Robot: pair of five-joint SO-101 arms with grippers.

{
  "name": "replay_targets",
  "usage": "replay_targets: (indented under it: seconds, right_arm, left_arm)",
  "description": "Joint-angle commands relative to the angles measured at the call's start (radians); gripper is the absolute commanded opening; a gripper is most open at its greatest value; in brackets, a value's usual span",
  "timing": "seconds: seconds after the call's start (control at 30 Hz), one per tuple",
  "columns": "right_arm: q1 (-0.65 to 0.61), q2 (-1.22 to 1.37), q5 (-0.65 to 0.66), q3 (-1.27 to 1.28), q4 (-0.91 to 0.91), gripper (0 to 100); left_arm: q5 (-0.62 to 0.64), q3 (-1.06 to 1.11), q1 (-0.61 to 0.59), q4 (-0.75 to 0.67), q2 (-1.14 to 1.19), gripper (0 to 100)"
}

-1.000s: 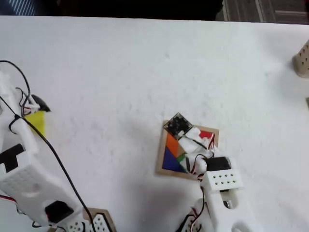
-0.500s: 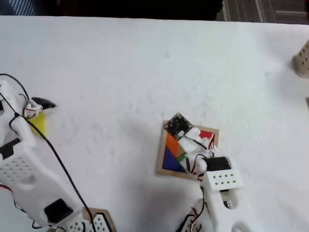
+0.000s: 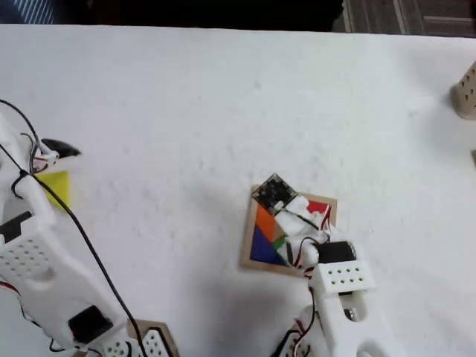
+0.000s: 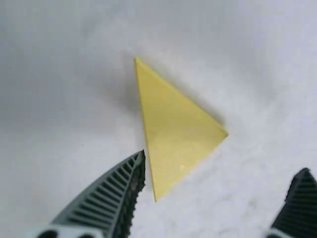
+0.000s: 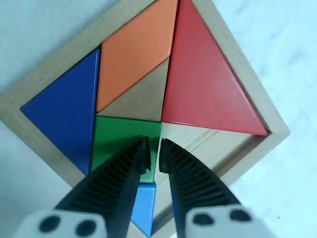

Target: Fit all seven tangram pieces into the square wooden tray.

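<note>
Left pincer [image 4: 223,163] apart over one yellow triangle [image 4: 173,134]; right pincer [image 5: 152,144] together over one tray [image 5: 54,69].

left arm [image 3: 33,268]: white plastic links, extended forward along the high view's left side, black cable [image 3: 82,238] trailing over it | left gripper [image 4: 221,166]: dark ribbed fingers spread wide, aimed downward | right arm [image 3: 338,286]: white, low centre-right, wrist tipped down | right gripper [image 5: 153,146]: ribbed fingers drawn almost together, slim gap at tips

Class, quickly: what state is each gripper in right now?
Left gripper: open, empty, by the yellow triangle.
Right gripper: shut, empty, over the green piece.
</note>
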Motion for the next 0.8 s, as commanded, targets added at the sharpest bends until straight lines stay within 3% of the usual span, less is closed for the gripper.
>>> replay_targets:
  seconds: [0.0,0.53,0.77]
  right_arm:
    - [-0.012,-0.015,0.014,-0.003,-0.007,4.9]
    - [-0.012,-0.015,0.014,-0.003,-0.005,4.9]
    - [-0.042,-0.015,0.014,-0.002,-0.005,4.7]
  left_arm:
    - [0.041,-0.049,0.035,0.006,-0.004,43]
    - [0.051,-0.06,0.031,-0.114,0.197,43]
    - [0.049,-0.106,0.031,0.015,0.108,43]
